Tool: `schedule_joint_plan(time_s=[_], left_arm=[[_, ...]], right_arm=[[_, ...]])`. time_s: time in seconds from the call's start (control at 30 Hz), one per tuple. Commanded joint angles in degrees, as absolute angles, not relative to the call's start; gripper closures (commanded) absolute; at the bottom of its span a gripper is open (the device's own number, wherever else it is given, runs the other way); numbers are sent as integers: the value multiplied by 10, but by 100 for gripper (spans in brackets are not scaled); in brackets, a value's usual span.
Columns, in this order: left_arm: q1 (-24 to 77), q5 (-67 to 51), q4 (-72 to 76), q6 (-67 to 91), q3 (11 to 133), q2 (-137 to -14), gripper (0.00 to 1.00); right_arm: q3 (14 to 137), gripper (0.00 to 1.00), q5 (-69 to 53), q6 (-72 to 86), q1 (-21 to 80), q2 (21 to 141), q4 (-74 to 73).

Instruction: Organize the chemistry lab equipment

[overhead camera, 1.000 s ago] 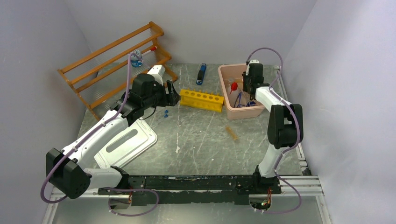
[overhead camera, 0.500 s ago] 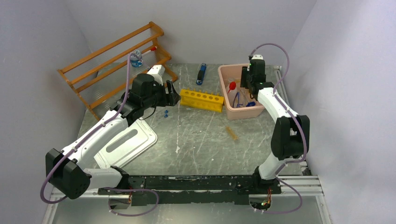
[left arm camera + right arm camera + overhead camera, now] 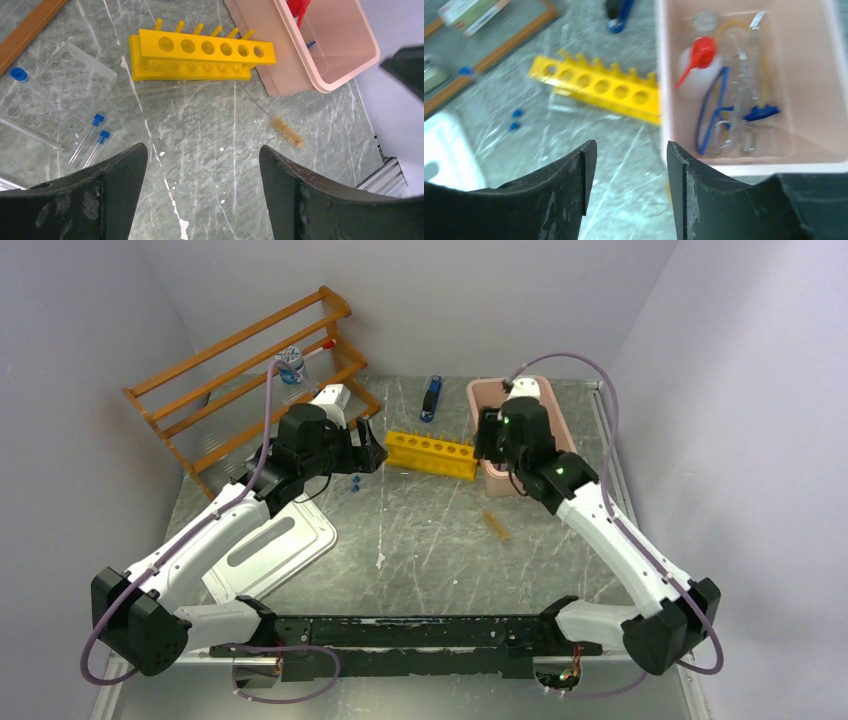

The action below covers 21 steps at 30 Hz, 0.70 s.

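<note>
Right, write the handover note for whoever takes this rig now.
Both open, empty: left gripper over the table by the rack, right gripper over the bin edge.
In the bin: bottle, blue tweezers, tongs, tubing.
On the table: two tubes beside the clear tray, vial standing in it, brush.
Done: unclear; the rack holds nothing.
Left: probably tubes into the rack, then sort the rest.
</note>
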<state>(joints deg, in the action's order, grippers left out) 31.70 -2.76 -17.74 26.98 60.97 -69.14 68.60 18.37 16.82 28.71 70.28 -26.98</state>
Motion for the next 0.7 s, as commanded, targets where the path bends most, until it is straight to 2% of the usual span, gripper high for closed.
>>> schedule_joint_plan(time_s=[0.0,0.17,0.33,0.53,0.67], left_arm=[[315,-29,-171,277,606,-680,11],[314,-2,-189,288,606,-672,10],[300,29,-220,292,605,-662,12],[279,18,-224,309,592,-653,18],[274,5,-228,304,593,-653,18]], right_arm=[[675,43,147,194,373,690,-316],[696,43,244,183,445,785,-351],[705,48,310,144,462,883,-371],[728,67,361,115,462,983,-415],[729,69,384,108,461,1020,-433]])
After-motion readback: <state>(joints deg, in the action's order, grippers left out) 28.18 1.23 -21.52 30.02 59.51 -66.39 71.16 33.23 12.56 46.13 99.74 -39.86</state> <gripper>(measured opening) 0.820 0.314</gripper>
